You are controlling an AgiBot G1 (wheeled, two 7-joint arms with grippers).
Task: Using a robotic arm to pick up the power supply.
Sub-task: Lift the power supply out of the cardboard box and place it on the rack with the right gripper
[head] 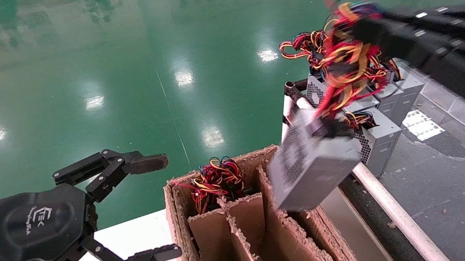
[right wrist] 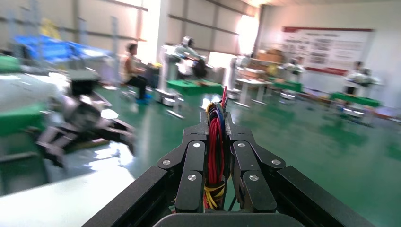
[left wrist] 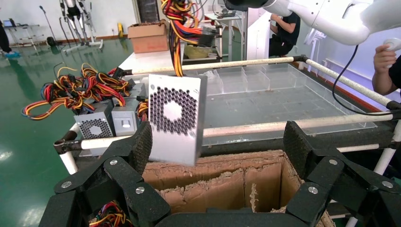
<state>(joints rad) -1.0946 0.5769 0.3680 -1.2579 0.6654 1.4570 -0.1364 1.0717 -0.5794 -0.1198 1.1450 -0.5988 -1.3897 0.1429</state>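
- Grey sheet-metal power supply (head: 311, 169) hanging in mid-air, centre-right of head view, tilted, above the right side of the cardboard box (head: 244, 230); not touching it as far as visible.
- Round honeycomb vent grille on one face, clearest in left wrist view (left wrist: 173, 111); blurred in head view.
- Red, yellow, black wire bundle (head: 344, 56) running from unit up to right gripper (head: 356, 24) at upper right.
- Right gripper clenched on the wire bundle, not on the casing; right wrist view shows the wires pinched between the black link fingers (right wrist: 243, 177).
- Left gripper (head: 158, 207) at lower left, spread wide, holding nothing; hexagonal palm with white logo.
- Cardboard box: brown, frayed edges, internal dividers; wires showing in its rear-left compartment, bottom edge cut off by frame.
- More grey units (head: 381, 109) with tangled wires behind, partly hidden by the hanging unit.
- Glossy green floor (head: 121, 73) across top of head view.
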